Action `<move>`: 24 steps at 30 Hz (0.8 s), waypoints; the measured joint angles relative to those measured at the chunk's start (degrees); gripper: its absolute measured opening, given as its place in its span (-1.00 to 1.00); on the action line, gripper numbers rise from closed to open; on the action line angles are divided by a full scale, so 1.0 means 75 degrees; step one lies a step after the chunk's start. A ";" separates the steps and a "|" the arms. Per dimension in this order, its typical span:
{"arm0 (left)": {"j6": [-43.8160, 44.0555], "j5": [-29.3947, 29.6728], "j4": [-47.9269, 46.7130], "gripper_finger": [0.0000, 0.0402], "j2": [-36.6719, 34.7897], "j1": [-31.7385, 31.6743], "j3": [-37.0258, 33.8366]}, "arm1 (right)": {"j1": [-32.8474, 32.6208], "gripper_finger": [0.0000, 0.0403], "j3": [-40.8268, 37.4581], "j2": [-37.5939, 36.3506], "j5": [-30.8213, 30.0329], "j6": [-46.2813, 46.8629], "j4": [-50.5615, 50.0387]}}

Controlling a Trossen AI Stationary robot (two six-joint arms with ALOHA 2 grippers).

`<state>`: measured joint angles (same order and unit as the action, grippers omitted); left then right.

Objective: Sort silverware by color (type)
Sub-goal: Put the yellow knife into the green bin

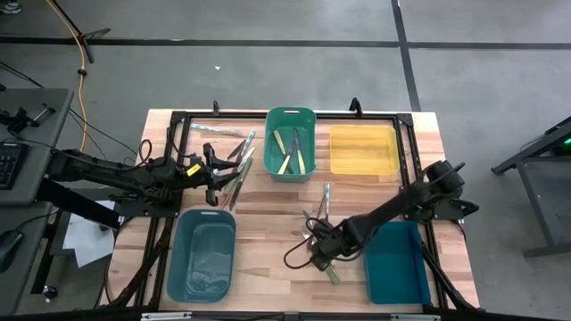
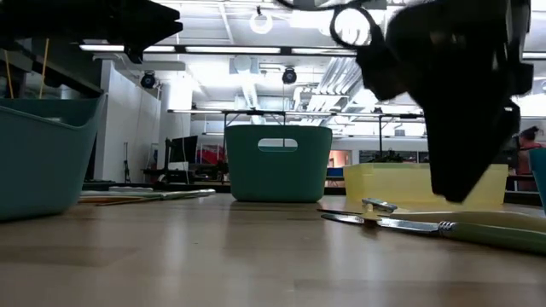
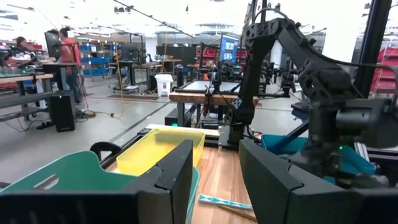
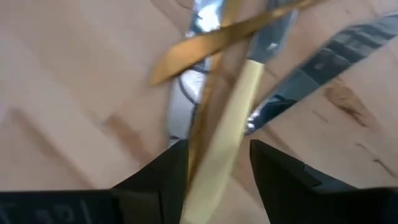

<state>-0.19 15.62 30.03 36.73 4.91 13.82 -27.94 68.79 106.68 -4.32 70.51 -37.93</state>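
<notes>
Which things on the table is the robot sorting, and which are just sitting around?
For the job:
- silverware loose on the table
- green bin, yellow bin, two teal bins

Just around:
- keyboard
- papers

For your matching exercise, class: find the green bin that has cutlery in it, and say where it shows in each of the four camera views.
High view: green bin, top centre of the table, left of the yellow bin.
Low view: centre, far across the table, yellow bin to its right.
Left wrist view: lower left, behind the fingers, yellow bin beyond it.
Right wrist view: not in it.
Shared landmark: the yellow bin.
</notes>
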 joint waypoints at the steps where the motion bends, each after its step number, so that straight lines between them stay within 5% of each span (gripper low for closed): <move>1: 0.0000 0.0000 -0.0006 -0.37 0.0000 0.0002 0.0000 | 0.0021 -0.16 0.0046 0.0085 0.0006 0.0001 -0.0105; 24: 0.0000 0.0000 -0.0031 -0.37 0.0000 0.0003 0.0000 | 0.0058 -0.18 0.0321 0.0526 -0.0219 -0.0208 -0.1645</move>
<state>-0.19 15.62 29.80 36.73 4.93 13.82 -27.51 71.20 110.63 -5.96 68.95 -50.27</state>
